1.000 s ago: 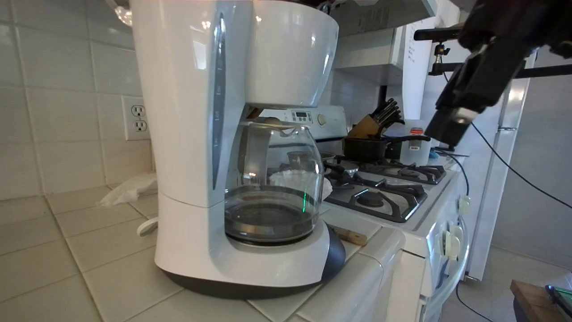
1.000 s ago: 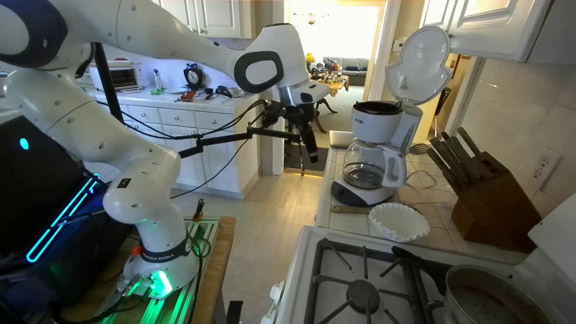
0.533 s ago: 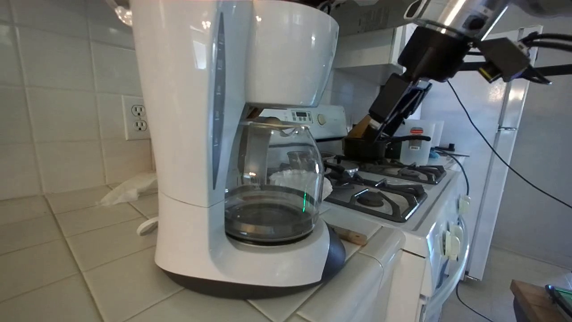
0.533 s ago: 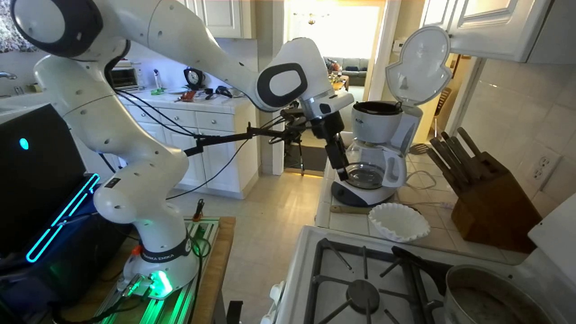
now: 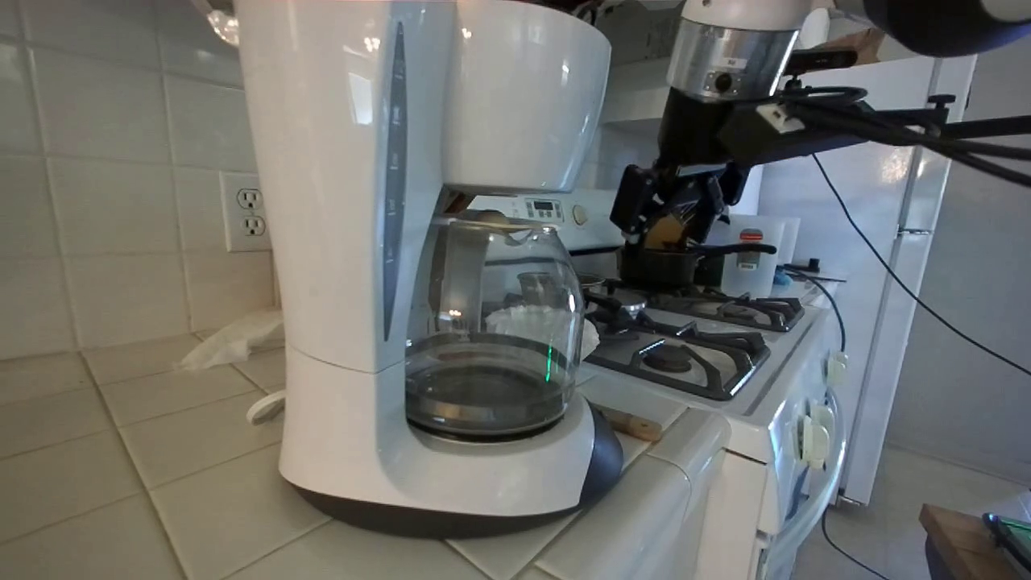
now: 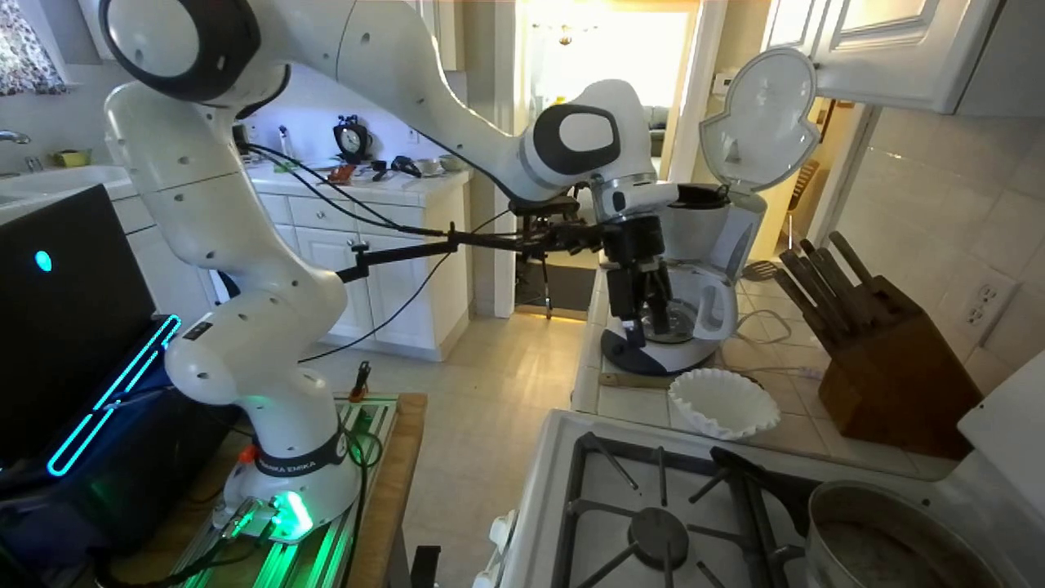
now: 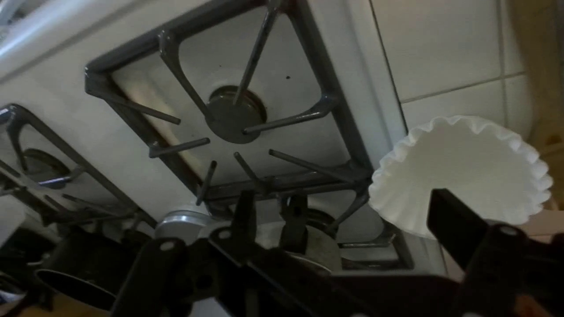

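Observation:
My gripper [image 6: 645,328] is open and pointing down, with nothing between its fingers. In an exterior view it hangs in front of the white coffee maker [image 6: 739,237], hiding part of the glass carafe. From the opposite side, the gripper [image 5: 664,232] appears beyond the carafe [image 5: 507,298], above the stove. A white fluted paper filter [image 6: 722,404] lies on the counter beside the coffee maker. In the wrist view the filter [image 7: 458,154] is at the right, partly covered by one dark finger [image 7: 454,220]; I see no contact. The coffee maker's lid [image 6: 759,114] is raised.
A gas stove [image 6: 555,457] adjoins the counter, with a pot [image 6: 898,531] on it. A knife block [image 6: 898,376] stands by the wall. Near the coffee maker's base lies a wooden-handled utensil [image 5: 632,424]. A black support arm with cables [image 6: 408,255] reaches toward my wrist.
My arm has swung toward the counter and come lower, up to the coffee maker. The gripper has turned, so both fingers now show. The coffee maker and filter have not moved.

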Motion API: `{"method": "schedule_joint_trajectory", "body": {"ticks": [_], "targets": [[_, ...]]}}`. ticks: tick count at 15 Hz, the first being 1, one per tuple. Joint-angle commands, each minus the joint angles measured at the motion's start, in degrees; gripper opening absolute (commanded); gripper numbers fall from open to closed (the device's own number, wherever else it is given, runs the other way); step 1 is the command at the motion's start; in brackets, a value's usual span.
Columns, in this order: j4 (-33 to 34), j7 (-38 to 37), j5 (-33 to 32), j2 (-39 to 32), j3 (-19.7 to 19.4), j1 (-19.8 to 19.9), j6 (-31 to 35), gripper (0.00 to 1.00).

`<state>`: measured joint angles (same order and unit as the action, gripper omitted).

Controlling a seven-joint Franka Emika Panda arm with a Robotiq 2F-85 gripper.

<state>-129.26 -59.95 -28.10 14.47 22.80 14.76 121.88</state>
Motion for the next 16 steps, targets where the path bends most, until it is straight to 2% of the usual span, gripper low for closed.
{"method": "schedule_joint_trajectory", "body": {"ticks": [1,3,9,10,14,16], "targets": [[10.0,-8.8,-0.9,-9.4,-3.7,-5.0,-11.4,1.0],[14.3,-10.1,3.0,-12.6,-7.0,-8.0,-15.8,1.0],[20.6,-8.9,18.0,-18.3,-15.5,-12.7,-13.5,1.0],[17.3,-9.2,13.7,-15.8,-15.9,-13.7,-13.5,1.0],[19.3,-9.1,16.3,-17.5,-17.1,-14.1,-13.4,1.0],[17.8,-9.6,15.6,-16.9,-17.2,-14.5,-10.6,1.0]]}}
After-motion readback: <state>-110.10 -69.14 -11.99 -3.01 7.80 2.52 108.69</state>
